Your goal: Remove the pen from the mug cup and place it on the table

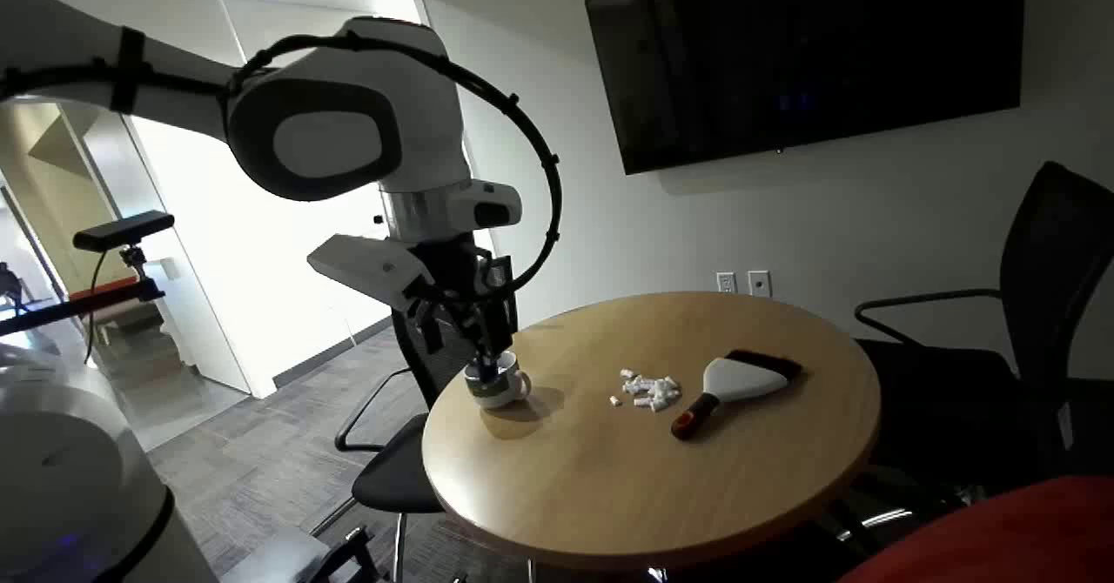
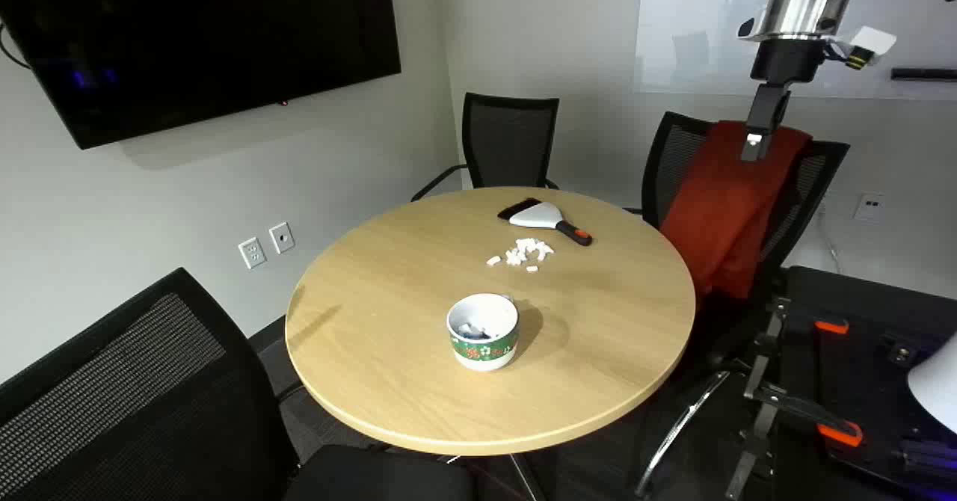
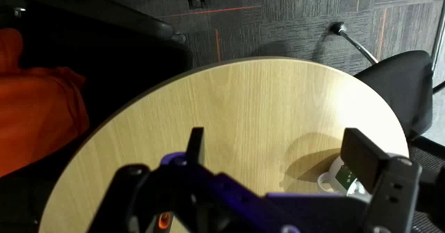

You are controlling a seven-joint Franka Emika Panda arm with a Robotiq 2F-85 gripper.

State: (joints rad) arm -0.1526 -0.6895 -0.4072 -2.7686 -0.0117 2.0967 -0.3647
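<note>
The mug cup (image 1: 513, 393) stands upright on the round tan table (image 1: 609, 487). In an exterior view the mug (image 2: 484, 350) shows a green patterned band and some greyish-white contents; I cannot make out a pen. My gripper (image 1: 461, 355) overlaps the mug in an exterior view, but the gripper (image 2: 755, 148) hangs well above and to the side of the table in an exterior view. In the wrist view the gripper (image 3: 273, 135) is open with nothing between its fingers. The mug (image 3: 335, 174) is partly hidden behind the right-hand finger, with its handle showing.
A white brush with a dark handle (image 2: 537, 217) lies on the table beside a cluster of tiny white bits (image 2: 526, 251). Black chairs (image 2: 510, 138) surround the table, one with a red cloth (image 2: 714, 209). A wall screen (image 1: 809, 52) hangs behind.
</note>
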